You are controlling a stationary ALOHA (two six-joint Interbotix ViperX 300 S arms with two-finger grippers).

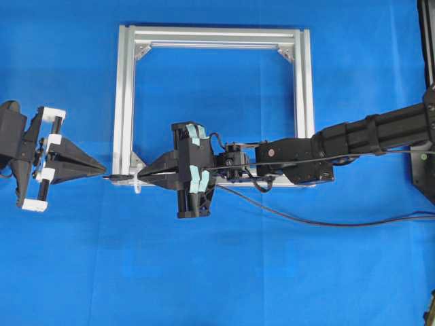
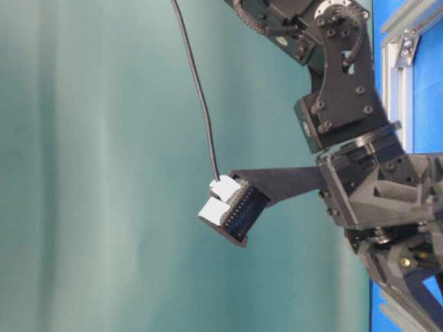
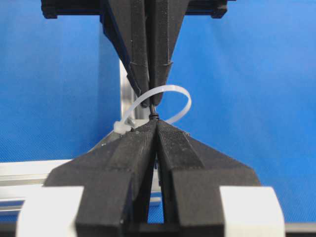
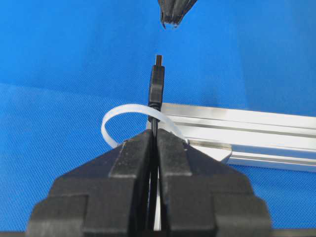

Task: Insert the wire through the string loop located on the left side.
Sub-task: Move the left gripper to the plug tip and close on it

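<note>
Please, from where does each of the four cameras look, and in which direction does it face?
Overhead: above the table, looking straight down on the metal frame, both arms, left pincer and right pincer.
Table-level: low beside the table, facing a green wall; it shows arm parts and a camera cable.
Left wrist: on the left arm, looking along its shut pincer toward the white loop.
Right wrist: on the right arm, looking along its pincer shut on the wire, whose plug sticks through the loop.
Both wrist views share the loop and the opposite pincer.

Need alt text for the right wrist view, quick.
The right hand, shut on the wire, has pushed its plug through the white string loop. The left hand tip hangs beyond, apart from the plug, over blue cloth.
</note>
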